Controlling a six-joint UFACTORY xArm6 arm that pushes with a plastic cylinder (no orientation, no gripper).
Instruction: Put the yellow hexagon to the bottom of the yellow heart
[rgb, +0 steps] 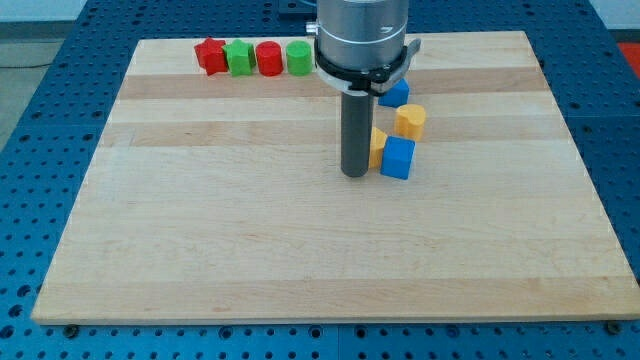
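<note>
My tip (355, 174) rests on the board just left of a yellow block (378, 147), largely hidden behind the rod; its shape cannot be made out. A blue cube (398, 158) sits right of that block, touching it. A yellow heart (410, 121) lies above and right of the blue cube. Another blue block (396, 94) sits above it, partly hidden by the arm's body.
A row of blocks lies along the board's top edge: a red star-like block (209, 56), a green block (239, 57), a red cylinder (269, 58) and a green block (298, 58). The wooden board (250, 220) sits on a blue perforated table.
</note>
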